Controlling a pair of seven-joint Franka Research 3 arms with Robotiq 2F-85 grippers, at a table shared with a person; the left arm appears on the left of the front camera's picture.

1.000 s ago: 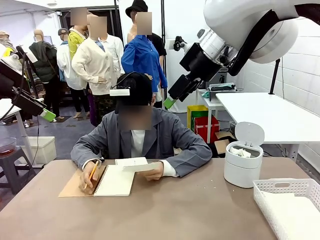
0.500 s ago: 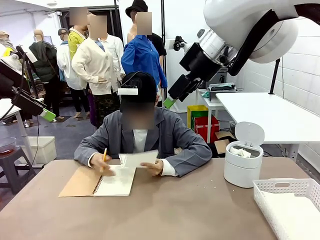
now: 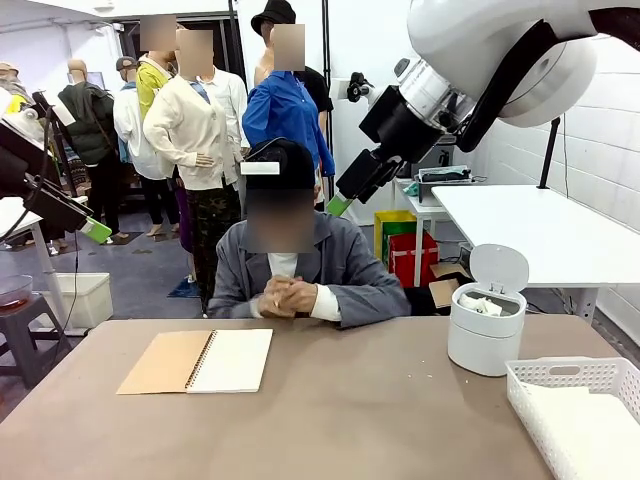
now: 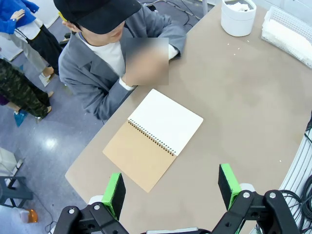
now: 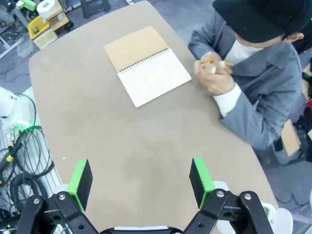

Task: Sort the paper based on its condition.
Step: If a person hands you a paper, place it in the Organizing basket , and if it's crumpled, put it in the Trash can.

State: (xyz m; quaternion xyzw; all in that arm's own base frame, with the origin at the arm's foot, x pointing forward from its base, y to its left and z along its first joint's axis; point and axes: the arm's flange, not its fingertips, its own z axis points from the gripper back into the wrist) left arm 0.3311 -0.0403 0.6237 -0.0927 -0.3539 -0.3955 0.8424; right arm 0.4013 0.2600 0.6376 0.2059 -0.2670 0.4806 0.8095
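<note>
**Both grippers wide and empty; paper in bin and basket**

The left gripper [image 4: 171, 187] hangs high over the table [image 3: 350, 420], jaws spread wide, nothing between the green pads. The right gripper [image 5: 140, 176] is the same: jaws wide apart, empty, looking down on bare tabletop.

Below them the spiral notebook [image 3: 200, 362] lies open, tan cover out to one side, blank page up. At the far edge the person's hands [image 3: 290, 296] are clasped together, with a pencil [image 5: 209, 60] poking out. A scrap of white shows between the fingers, too small to say what.

Over on the robot's right, crumpled paper [image 3: 484, 305] sits inside the round white bin [image 3: 485, 345], lid tipped up. Near it, flat sheets [image 3: 590, 430] lie in the white lattice basket [image 3: 570, 372] at the table's corner.
</note>
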